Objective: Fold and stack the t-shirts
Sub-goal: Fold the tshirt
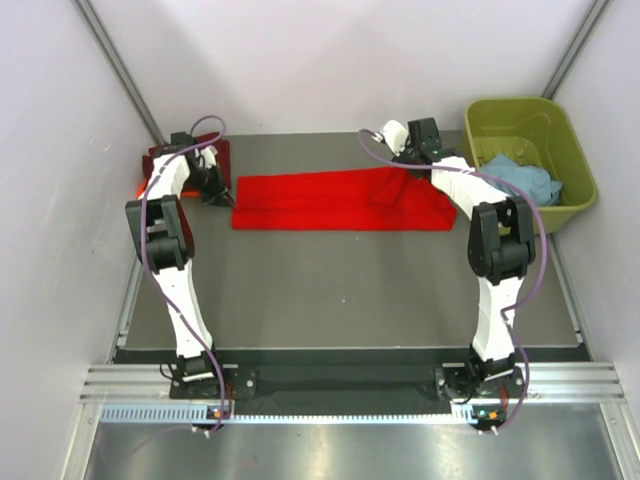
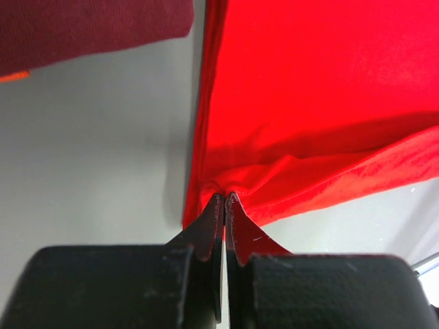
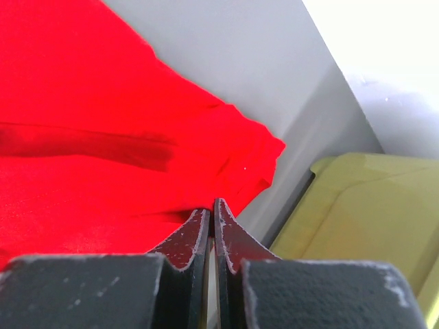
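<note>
The bright red t-shirt (image 1: 330,202) lies as a long band across the far half of the table. My left gripper (image 1: 224,196) is shut on its left corner, and the pinch shows in the left wrist view (image 2: 225,196) with red cloth (image 2: 322,103) gathered at the tips. My right gripper (image 1: 404,164) is shut on the bunched right end, seen in the right wrist view (image 3: 212,203) against the red cloth (image 3: 103,137). The dark maroon t-shirt (image 1: 176,152) lies at the far left with an orange t-shirt edge (image 1: 140,186) under it. The light blue t-shirt (image 1: 525,180) is in the tub.
The olive-green plastic tub (image 1: 520,112) stands at the far right, close beside my right gripper; its rim shows in the right wrist view (image 3: 363,205). The maroon cloth (image 2: 89,27) lies just left of my left gripper. White walls enclose the table on three sides.
</note>
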You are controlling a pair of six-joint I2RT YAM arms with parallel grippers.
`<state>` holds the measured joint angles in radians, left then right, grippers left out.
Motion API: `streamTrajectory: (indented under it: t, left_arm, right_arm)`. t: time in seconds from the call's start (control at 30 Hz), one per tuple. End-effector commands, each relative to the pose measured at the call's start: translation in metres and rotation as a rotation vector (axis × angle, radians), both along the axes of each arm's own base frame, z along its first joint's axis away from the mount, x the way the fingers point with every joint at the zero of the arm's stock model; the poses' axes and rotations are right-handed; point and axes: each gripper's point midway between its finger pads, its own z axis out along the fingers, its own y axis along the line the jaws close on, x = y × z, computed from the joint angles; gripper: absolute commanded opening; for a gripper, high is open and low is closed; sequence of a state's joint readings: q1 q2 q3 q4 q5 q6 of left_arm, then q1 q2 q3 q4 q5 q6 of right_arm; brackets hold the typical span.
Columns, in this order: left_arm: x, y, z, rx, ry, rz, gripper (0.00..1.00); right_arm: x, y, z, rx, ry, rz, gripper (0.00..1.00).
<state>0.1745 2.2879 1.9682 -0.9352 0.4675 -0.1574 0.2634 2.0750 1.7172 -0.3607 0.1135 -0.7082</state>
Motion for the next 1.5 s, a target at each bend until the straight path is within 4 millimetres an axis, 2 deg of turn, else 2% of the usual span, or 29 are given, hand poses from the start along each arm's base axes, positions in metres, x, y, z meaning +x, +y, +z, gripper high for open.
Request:
streamTrajectory:
  t: [0.0, 0.3, 0.43, 0.5, 0.53, 0.57, 0.6, 0.63, 0.67, 0.7, 0.73, 0.77, 0.8, 0.87, 0.9, 0.93, 0.97, 1.0, 1.03, 1.07, 1.1, 1.13, 1.23, 1.27, 1.37, 1.47]
  left_arm:
    - [0.025, 0.006, 0.02, 0.04, -0.101, 0.009, 0.0]
    - [0.034, 0.011, 0.023, 0.082, -0.127, 0.026, 0.0]
    - [0.034, 0.007, 0.021, 0.086, -0.125, 0.02, 0.01]
    - [0.034, 0.008, 0.019, 0.101, -0.121, 0.021, 0.1]
    - [0.034, 0.009, 0.02, 0.117, -0.12, 0.025, 0.2]
    - [0.034, 0.009, 0.022, 0.128, -0.126, 0.024, 0.39]
    - [0.033, 0.01, 0.024, 0.14, -0.127, 0.019, 0.45]
    - [0.032, 0.014, 0.032, 0.161, -0.141, 0.028, 0.51]
    - [0.031, 0.015, 0.038, 0.175, -0.15, 0.033, 0.56]
    - [0.03, 0.018, 0.045, 0.182, -0.158, 0.036, 0.57]
    - [0.029, 0.018, 0.061, 0.174, -0.19, 0.036, 0.57]
    - [0.027, 0.014, 0.068, 0.163, -0.204, 0.027, 0.57]
    - [0.025, 0.011, 0.076, 0.152, -0.219, 0.019, 0.57]
    - [0.02, -0.003, 0.096, 0.072, -0.263, -0.002, 0.57]
    - [0.018, -0.011, 0.102, 0.039, -0.275, -0.012, 0.57]
    - [0.013, -0.027, 0.109, -0.037, -0.288, -0.051, 0.59]
    - [0.011, -0.035, 0.11, -0.064, -0.285, -0.068, 0.6]
    - [0.009, -0.043, 0.106, -0.084, -0.271, -0.084, 0.61]
    - [0.005, -0.06, 0.099, -0.098, -0.251, -0.122, 0.61]
    - [0.003, -0.071, 0.094, -0.112, -0.238, -0.148, 0.6]
    - [0.001, -0.084, 0.083, -0.123, -0.205, -0.168, 0.6]
    - [0.001, -0.089, 0.075, -0.134, -0.195, -0.175, 0.59]
    - [0.0, -0.106, 0.05, -0.184, -0.128, -0.185, 0.54]
    - [0.001, -0.108, 0.045, -0.196, -0.121, -0.186, 0.53]
    - [0.001, -0.11, 0.01, -0.2, -0.046, -0.173, 0.51]
    - [-0.001, -0.11, -0.003, -0.197, -0.014, -0.164, 0.49]
  right_arm:
    - [0.023, -0.005, 0.031, 0.029, -0.11, -0.041, 0.0]
    - [0.034, -0.005, 0.022, 0.025, -0.121, -0.057, 0.0]
    - [0.038, -0.004, 0.023, 0.028, -0.13, -0.059, 0.0]
    - [0.039, -0.004, 0.023, 0.026, -0.137, -0.07, 0.0]
    - [0.039, -0.005, 0.026, 0.026, -0.146, -0.077, 0.0]
    - [0.039, -0.005, 0.028, 0.019, -0.154, -0.086, 0.04]
    - [0.039, -0.006, 0.03, 0.014, -0.161, -0.095, 0.14]
    - [0.036, -0.006, 0.036, 0.018, -0.174, -0.105, 0.31]
    - [0.035, -0.008, 0.041, 0.023, -0.185, -0.117, 0.38]
    - [0.033, -0.009, 0.046, 0.028, -0.195, -0.127, 0.44]
    - [0.029, -0.011, 0.056, 0.047, -0.21, -0.145, 0.53]
    - [0.026, -0.012, 0.062, 0.055, -0.219, -0.157, 0.56]
    - [0.022, -0.013, 0.078, 0.075, -0.244, -0.162, 0.59]
    - [0.012, -0.009, 0.08, 0.106, -0.23, -0.164, 0.63]
    - [0.006, -0.006, 0.089, 0.126, -0.233, -0.155, 0.64]
    - [0.0, 0.001, 0.086, 0.164, -0.206, -0.144, 0.64]
    - [-0.011, 0.015, 0.076, 0.204, -0.132, -0.086, 0.64]
    - [-0.019, 0.024, 0.073, 0.235, -0.097, -0.063, 0.63]
    - [-0.031, 0.035, 0.062, 0.27, -0.03, -0.052, 0.64]
    - [-0.039, 0.054, 0.056, 0.325, 0.021, 0.012, 0.63]
    - [-0.044, 0.062, 0.047, 0.348, 0.06, 0.027, 0.64]
    - [-0.054, 0.079, 0.039, 0.395, 0.116, 0.056, 0.64]
    - [-0.068, 0.102, 0.019, 0.488, 0.233, 0.084, 0.63]
    - [-0.071, 0.106, 0.014, 0.504, 0.257, 0.083, 0.63]
    - [-0.077, 0.109, -0.015, 0.481, 0.317, 0.075, 0.63]
    - [-0.074, 0.104, -0.027, 0.447, 0.316, 0.06, 0.62]
